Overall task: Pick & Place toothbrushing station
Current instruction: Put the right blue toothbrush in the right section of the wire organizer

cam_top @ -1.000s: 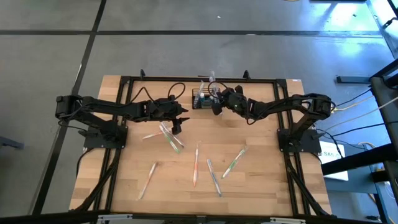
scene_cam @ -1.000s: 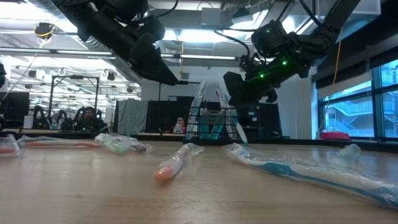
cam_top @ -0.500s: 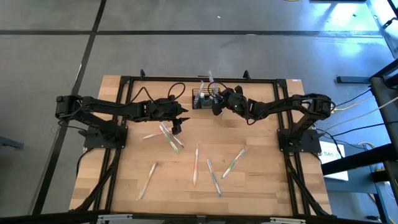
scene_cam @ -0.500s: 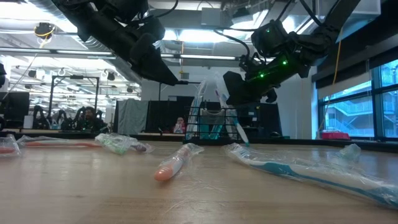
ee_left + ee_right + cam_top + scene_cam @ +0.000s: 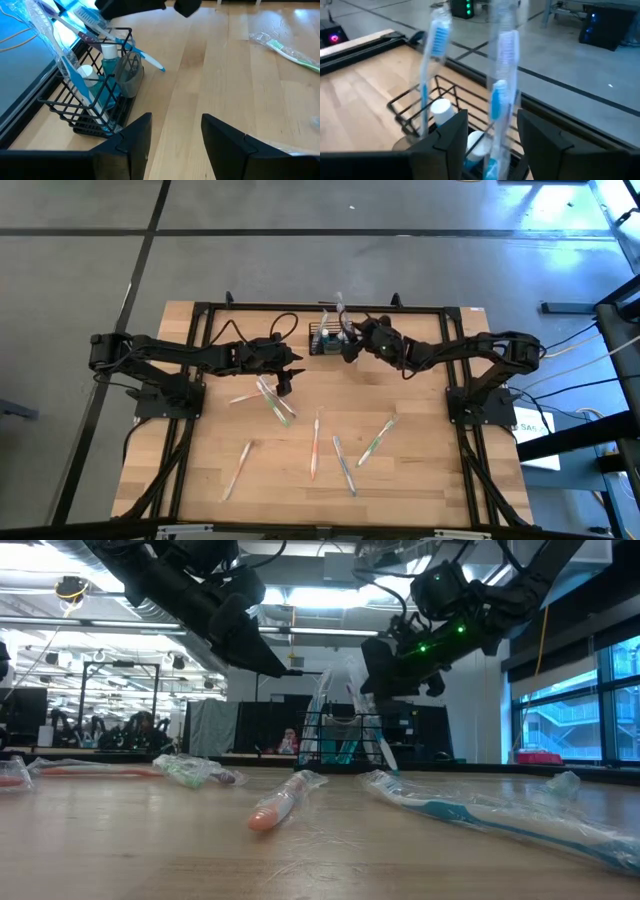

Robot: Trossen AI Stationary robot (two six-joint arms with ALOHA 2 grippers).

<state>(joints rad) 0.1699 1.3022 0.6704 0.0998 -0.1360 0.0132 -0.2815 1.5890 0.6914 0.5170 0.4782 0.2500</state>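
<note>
Wooden table (image 5: 420, 470): caddy (image 5: 324, 339) just beside parted right gripper (image 5: 350, 343).

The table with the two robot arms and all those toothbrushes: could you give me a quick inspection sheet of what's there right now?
Surface: wooden table inside a black frame.
Job's things: black wire caddy at the far edge, upright, holding wrapped toothbrushes and small teal tubes.
Clutter: wrapped toothbrushes loose on the wood, such as a pink one and a green one.
Grippers: right gripper open, raised just beside the caddy, holding nothing; left gripper open, above the brushes at centre-left, empty.
Cables: black cable looping off the left arm; pale cables off the table's right side.
Surroundings: grey floor; workshop with windows behind; people far off, too small to describe.
</note>
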